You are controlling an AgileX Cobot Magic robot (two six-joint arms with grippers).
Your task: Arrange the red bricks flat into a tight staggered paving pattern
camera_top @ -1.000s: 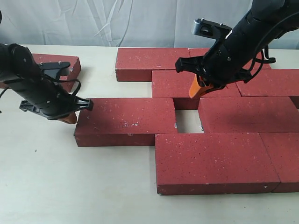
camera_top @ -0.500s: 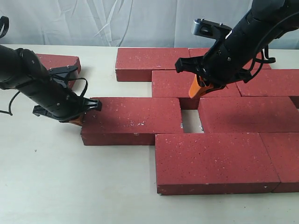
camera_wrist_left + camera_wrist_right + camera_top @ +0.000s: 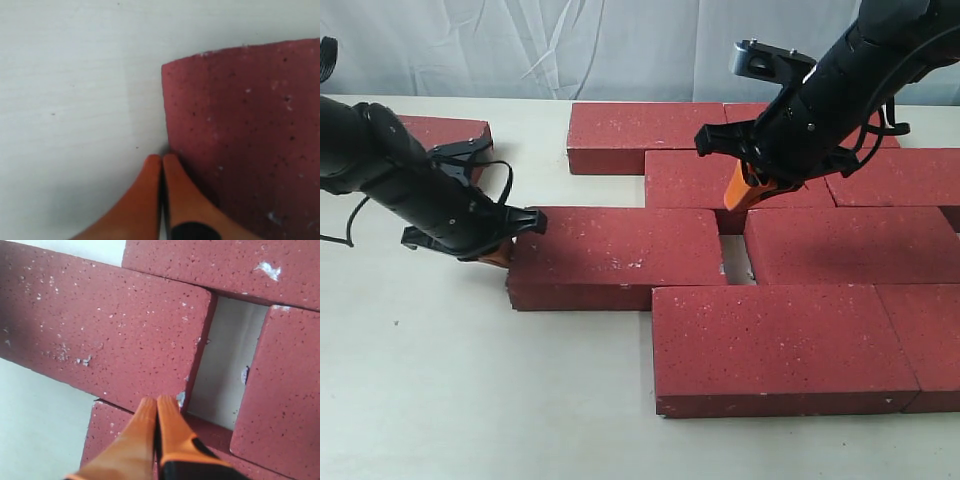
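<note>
Several red bricks lie flat in staggered rows. My left gripper (image 3: pixel 500 254) is shut and empty, its orange tips (image 3: pixel 161 160) pressed against the left end of the third-row brick (image 3: pixel 615 255) (image 3: pixel 250 130). A narrow gap (image 3: pixel 735 258) (image 3: pixel 230 355) separates that brick from its right neighbour (image 3: pixel 850 245). My right gripper (image 3: pixel 735 198) (image 3: pixel 157 402), also shut and empty, hangs just above the second-row brick (image 3: pixel 690 180) near the gap. In the right wrist view the pushed brick (image 3: pixel 115 325) fills the middle.
One red brick (image 3: pixel 445 135) lies apart at the back left, behind my left arm. Two bricks (image 3: pixel 780 345) form the front row and others (image 3: pixel 645 135) the back row. Bare table (image 3: pixel 470 400) spreads at the front left. A pale curtain hangs behind.
My left gripper has slid right, pushing the third-row brick with it, so the gap to its right neighbour has shrunk. The right arm has not moved.
</note>
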